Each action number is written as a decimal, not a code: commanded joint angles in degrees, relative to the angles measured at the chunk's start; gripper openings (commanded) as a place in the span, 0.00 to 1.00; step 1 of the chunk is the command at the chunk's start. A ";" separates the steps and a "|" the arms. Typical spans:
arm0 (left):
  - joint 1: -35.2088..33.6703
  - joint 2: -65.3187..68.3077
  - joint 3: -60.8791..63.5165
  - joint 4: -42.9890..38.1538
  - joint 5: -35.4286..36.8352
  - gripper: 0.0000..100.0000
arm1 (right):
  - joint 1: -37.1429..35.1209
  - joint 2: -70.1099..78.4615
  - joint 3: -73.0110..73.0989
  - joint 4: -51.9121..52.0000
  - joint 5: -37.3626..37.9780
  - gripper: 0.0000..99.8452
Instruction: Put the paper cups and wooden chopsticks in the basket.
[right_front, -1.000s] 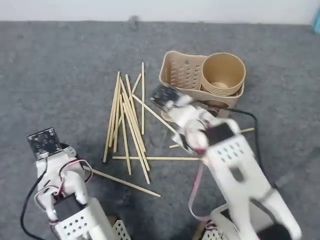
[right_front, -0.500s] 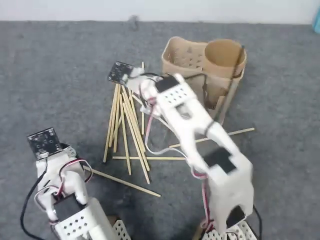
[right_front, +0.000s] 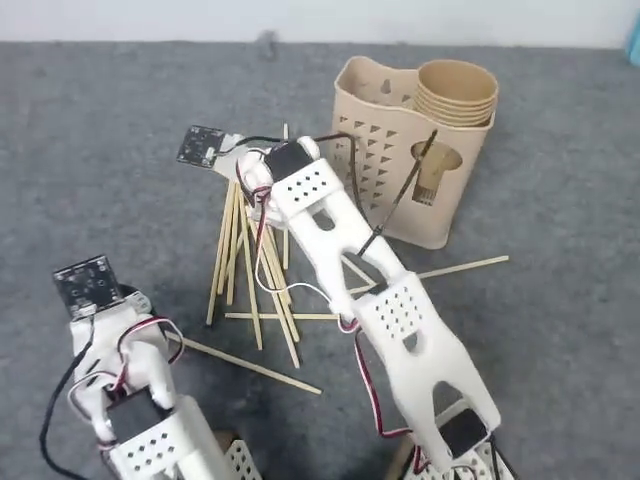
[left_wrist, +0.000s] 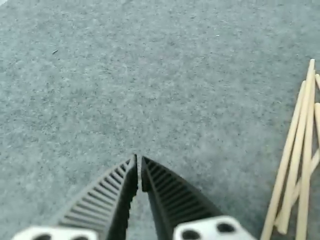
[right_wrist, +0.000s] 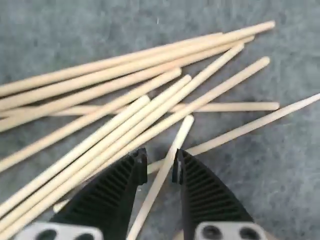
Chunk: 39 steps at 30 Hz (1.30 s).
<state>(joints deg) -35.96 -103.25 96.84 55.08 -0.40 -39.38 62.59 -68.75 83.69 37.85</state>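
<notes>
Several wooden chopsticks (right_front: 250, 260) lie fanned out on the grey carpet left of the beige basket (right_front: 385, 165). A stack of paper cups (right_front: 455, 95) sits in the basket's right end. My right gripper (right_wrist: 159, 165) hangs low over the pile, narrowly open, with one chopstick (right_wrist: 161, 180) lying between its fingertips. Seen from above, the right arm (right_front: 330, 230) stretches from the front across to the pile. My left gripper (left_wrist: 138, 165) is shut on nothing above bare carpet, with chopstick ends (left_wrist: 297, 165) off to one side. The left arm (right_front: 130, 360) stands at the front left.
One chopstick (right_front: 250, 365) lies apart near the front and another (right_front: 460, 268) lies below the basket. A dark cable (right_front: 400, 200) crosses the basket's front wall. Open carpet spreads at the far left and at the right.
The right arm has swung left from beside the basket to over the chopstick pile. The basket has tipped, so its side wall now shows. The left arm has not moved.
</notes>
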 joint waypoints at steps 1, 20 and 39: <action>-0.35 -1.23 -0.31 -1.49 -0.88 0.02 | -0.84 0.66 -12.84 7.34 0.26 0.10; -0.26 -1.23 -0.31 -1.76 -0.88 0.02 | -4.18 3.21 -27.52 16.92 -2.02 0.10; 1.76 -1.23 -0.31 -1.58 -0.97 0.02 | -9.71 -19.03 -11.60 19.30 -4.31 0.10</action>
<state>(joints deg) -34.29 -103.25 96.84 55.08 -0.92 -48.44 53.01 -83.87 100.75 33.63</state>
